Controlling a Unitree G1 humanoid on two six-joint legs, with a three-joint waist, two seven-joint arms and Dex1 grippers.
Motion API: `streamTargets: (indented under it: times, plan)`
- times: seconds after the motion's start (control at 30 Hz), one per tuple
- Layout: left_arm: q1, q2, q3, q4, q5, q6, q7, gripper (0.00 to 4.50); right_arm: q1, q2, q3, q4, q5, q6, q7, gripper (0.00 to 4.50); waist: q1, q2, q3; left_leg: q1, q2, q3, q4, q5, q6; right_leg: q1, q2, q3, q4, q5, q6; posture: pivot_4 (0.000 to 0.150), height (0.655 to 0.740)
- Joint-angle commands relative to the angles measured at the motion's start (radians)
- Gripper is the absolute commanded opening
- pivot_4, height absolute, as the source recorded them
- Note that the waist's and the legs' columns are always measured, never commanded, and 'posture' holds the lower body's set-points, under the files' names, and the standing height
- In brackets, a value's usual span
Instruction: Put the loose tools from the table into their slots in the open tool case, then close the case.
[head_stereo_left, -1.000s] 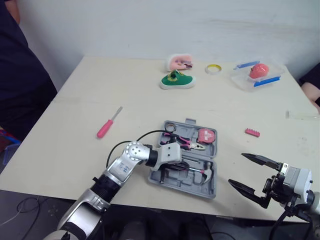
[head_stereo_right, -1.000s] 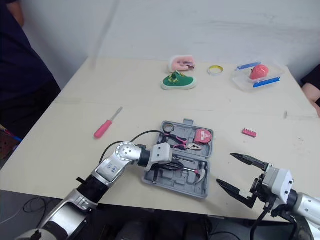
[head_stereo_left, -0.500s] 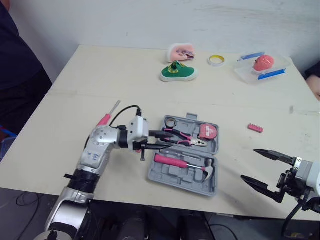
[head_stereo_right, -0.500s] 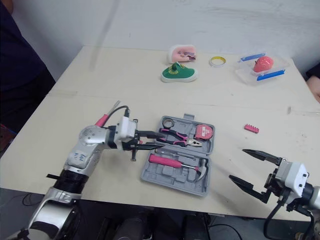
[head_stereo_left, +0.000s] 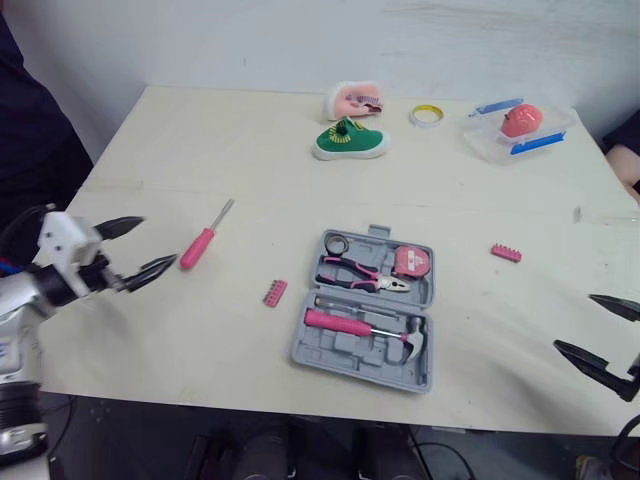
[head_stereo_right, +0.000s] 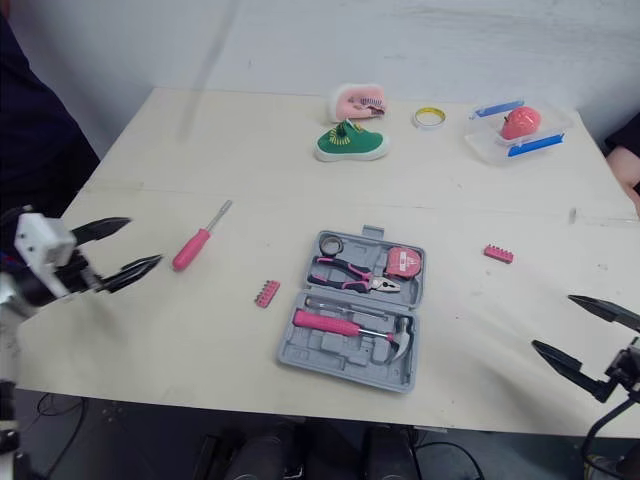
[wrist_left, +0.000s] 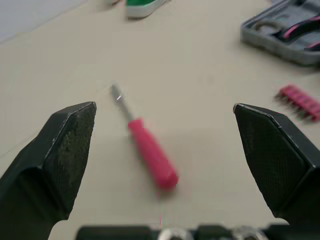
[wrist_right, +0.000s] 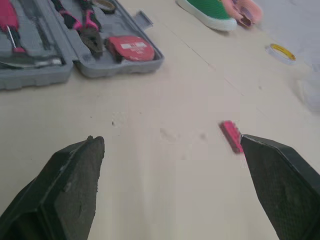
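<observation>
Lying open on the surface (head_stereo_left: 200, 140), the tool case (head_stereo_left: 345, 352) is shown holding pliers (head_stereo_left: 362, 277), hammer (head_stereo_left: 365, 328) and tape measure (head_stereo_left: 411, 264). The screwdriver (head_stereo_left: 203, 243) and one bit strip (head_stereo_left: 274, 292) are left loose to its left, a second bit strip (head_stereo_left: 506, 253) to its right. The left claw (head_stereo_left: 158, 241) and right claw (head_stereo_left: 575, 322) are held wide, empty.

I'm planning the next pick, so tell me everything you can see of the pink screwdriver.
The screwdriver has a chunky pink handle, plastic by its look, and a thin bare metal shaft. It lies flat and loose on the table, left of the tool case, tip pointing away from the robot and slightly right. Only the tabletop touches it. The left gripper hangs open near its handle end, apart from it.
</observation>
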Motion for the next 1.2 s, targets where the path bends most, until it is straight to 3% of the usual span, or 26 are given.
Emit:
streamTargets:
  times: [0.03, 0.23, 0.33, 0.47, 0.6, 0.77, 0.93, 1.2]
  plan:
    - [0.087, 0.043, 0.107, 0.077, 0.008, -0.065, 0.015, 4.45, -0.002, -0.027, -0.051, 0.104, -0.012, -0.066, 0.007, 4.5, -0.003, 0.001, 0.001, 0.0, 0.0, 0.0, 0.0, 0.0, 0.0, 0.0, 0.0, 0.001, 0.0, 0.0, 0.0, 0.15, 0.74]
    - [0.235, 0.043, 0.285, 0.342, -0.006, -0.123, 0.171, 4.45, 0.0, -0.058, -0.084, 0.332, -0.051, -0.154, -0.028, 4.5, -0.014, 0.002, 0.001, 0.0, 0.0, 0.006, -0.012, 0.002, -0.001, -0.011, 0.0, 0.006, 0.003, -0.001, -0.003, 0.15, 0.74]
    - [0.288, 0.049, 0.344, 0.359, -0.027, -0.141, 0.195, 4.45, -0.038, -0.072, -0.097, 0.406, -0.037, -0.166, -0.05, 4.5, -0.024, 0.0, 0.002, 0.0, 0.0, 0.006, -0.015, 0.006, -0.008, -0.014, 0.0, 0.005, 0.007, -0.003, -0.006, 0.15, 0.74]
    - [0.315, 0.047, 0.341, 0.302, -0.04, -0.133, 0.168, 4.45, -0.07, -0.085, -0.058, 0.445, -0.043, -0.193, 0.003, 4.5, -0.025, 0.0, 0.002, 0.001, 0.0, 0.006, -0.015, 0.006, -0.004, -0.013, 0.0, 0.005, 0.01, -0.003, -0.006, 0.15, 0.74]
    - [0.316, -0.003, 0.3, 0.155, -0.054, -0.115, 0.178, 4.45, -0.119, -0.058, -0.013, 0.426, -0.036, -0.193, 0.022, 4.5, -0.026, 0.0, 0.002, 0.002, 0.0, 0.006, -0.014, 0.007, -0.005, -0.013, -0.001, 0.005, 0.013, -0.003, -0.006, 0.15, 0.74]
    - [0.338, -0.107, 0.26, -0.123, -0.076, -0.017, 0.277, 4.45, -0.172, 0.024, 0.038, 0.212, 0.035, -0.09, -0.015, 4.5, -0.03, 0.0, 0.002, 0.002, 0.0, 0.006, -0.016, 0.009, -0.009, -0.015, -0.001, 0.005, 0.013, -0.004, -0.007, 0.15, 0.74]
    - [0.378, -0.264, 0.098, -0.519, -0.123, 0.167, 0.415, 4.45, -0.213, 0.082, 0.152, -0.041, 0.079, 0.011, -0.023, 4.5, -0.027, 0.0, 0.002, 0.002, 0.0, 0.008, -0.014, 0.011, -0.007, -0.014, -0.001, 0.006, 0.015, -0.004, -0.007, 0.15, 0.74]
    - [0.41, -0.403, -0.163, -0.851, -0.074, 0.39, 0.61, 4.45, -0.244, 0.117, 0.286, -0.24, 0.09, 0.125, -0.028, 4.5, -0.006, -0.002, 0.002, 0.001, 0.0, 0.008, -0.011, 0.014, -0.003, -0.013, 0.001, 0.007, 0.016, -0.003, -0.006, 0.15, 0.74]
